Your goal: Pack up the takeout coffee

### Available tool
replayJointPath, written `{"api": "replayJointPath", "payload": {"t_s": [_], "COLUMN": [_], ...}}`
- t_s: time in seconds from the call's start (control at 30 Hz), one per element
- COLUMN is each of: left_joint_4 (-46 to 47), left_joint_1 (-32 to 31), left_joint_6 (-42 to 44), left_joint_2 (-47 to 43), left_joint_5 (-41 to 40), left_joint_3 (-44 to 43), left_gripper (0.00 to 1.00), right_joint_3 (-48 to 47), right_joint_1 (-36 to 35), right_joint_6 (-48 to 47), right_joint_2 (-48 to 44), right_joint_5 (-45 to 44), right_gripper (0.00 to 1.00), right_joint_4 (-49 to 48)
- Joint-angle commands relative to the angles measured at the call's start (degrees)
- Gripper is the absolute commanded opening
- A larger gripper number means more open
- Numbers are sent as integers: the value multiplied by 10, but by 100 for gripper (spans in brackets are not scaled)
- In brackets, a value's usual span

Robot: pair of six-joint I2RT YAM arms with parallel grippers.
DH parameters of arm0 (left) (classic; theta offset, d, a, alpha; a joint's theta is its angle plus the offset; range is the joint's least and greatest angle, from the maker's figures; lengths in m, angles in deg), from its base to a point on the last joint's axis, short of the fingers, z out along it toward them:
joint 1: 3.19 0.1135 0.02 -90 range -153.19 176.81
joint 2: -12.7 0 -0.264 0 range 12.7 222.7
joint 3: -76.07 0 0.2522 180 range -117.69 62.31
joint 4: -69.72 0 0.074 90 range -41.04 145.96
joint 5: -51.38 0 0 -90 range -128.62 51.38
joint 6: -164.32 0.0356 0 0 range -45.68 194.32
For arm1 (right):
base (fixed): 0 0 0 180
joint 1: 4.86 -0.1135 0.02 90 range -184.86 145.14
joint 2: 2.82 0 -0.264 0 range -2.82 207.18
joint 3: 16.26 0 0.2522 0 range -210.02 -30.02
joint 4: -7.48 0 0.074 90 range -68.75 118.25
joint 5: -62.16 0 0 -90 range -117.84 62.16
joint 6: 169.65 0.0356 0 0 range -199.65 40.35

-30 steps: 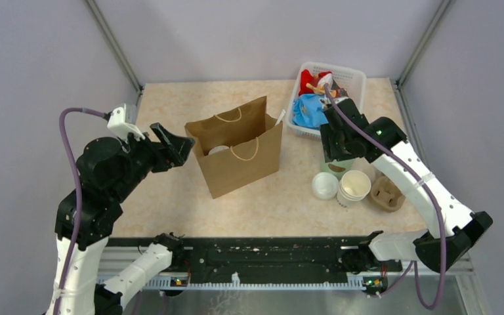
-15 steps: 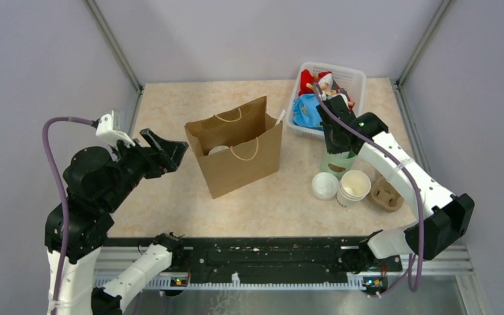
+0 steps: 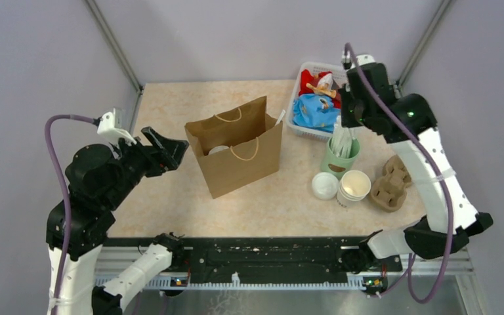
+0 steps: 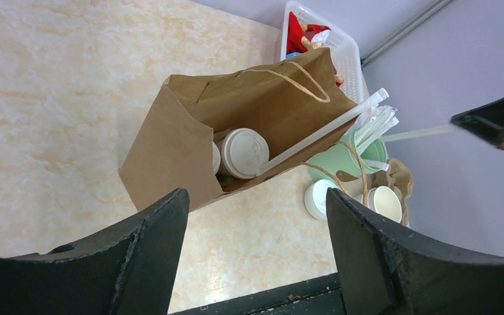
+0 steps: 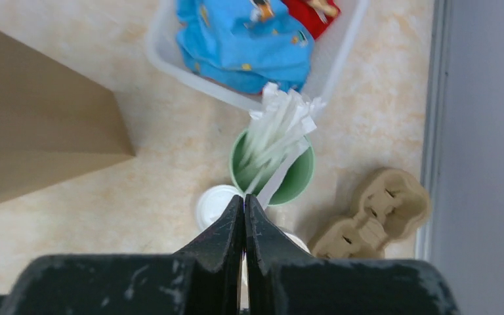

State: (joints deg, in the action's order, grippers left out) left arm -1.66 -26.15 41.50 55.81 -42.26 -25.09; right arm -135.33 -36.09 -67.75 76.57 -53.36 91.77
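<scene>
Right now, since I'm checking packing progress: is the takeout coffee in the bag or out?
In: the lidded takeout coffee sits inside the open brown paper bag, visible in the left wrist view.

The surface [image 3: 170, 108] is marbled beige and cream, and the plain brown kraft paper bag [image 3: 239, 157] shows a white lidded paper coffee cup [image 4: 244, 152] inside. The mint-green cup [image 3: 336, 164] bears a brown mark, the paper-wrapped straw [image 4: 419, 133] is white, and the moulded pulp cup carrier [image 3: 390, 185] is tan. The latticed plastic basket [image 4: 346, 51] is white, with a blue printed packet [image 3: 315, 110] and a red packet [image 3: 308, 80].
</scene>
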Motion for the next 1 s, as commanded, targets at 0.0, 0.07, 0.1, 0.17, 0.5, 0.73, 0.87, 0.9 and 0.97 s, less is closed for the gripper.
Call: {"api": "replayJointPath", "payload": {"t_s": [0.0,0.07,0.1,0.17,0.5,0.73,0.87,0.9,0.97], "left_joint_4": [37,41,43,48,45,43,40,39,38], "left_joint_1": [0,0,0,0,0,0,1,0,0], "left_joint_6": [13,17,18,19,28,27,26,26,28], "left_joint_2": [11,15,16,20,20,17,15,15,15], "left_joint_5": [11,11,11,11,-2,-7,-12,-13,-14], "left_joint_3": [5,5,5,5,-5,-2,-3,-4,-7], "left_gripper": [82,82,82,82,83,83,83,83,83], "right_joint_3": [-153,-220,-249,-286,-243,-193,-147,-132,-120], "right_joint_1": [6,6,6,6,5,-5,-43,-52,-80], "right_joint_6": [-12,-7,5,33,133,133,117,122,133], "right_joint_2": [-23,-19,-15,-7,17,37,62,72,92], "right_joint_5": [109,214,267,371,565,602,605,621,625], "right_gripper": [0,0,0,0,0,0,0,0,0], "right_joint_4": [50,36,21,-17,-167,-183,-202,-220,-250]}}
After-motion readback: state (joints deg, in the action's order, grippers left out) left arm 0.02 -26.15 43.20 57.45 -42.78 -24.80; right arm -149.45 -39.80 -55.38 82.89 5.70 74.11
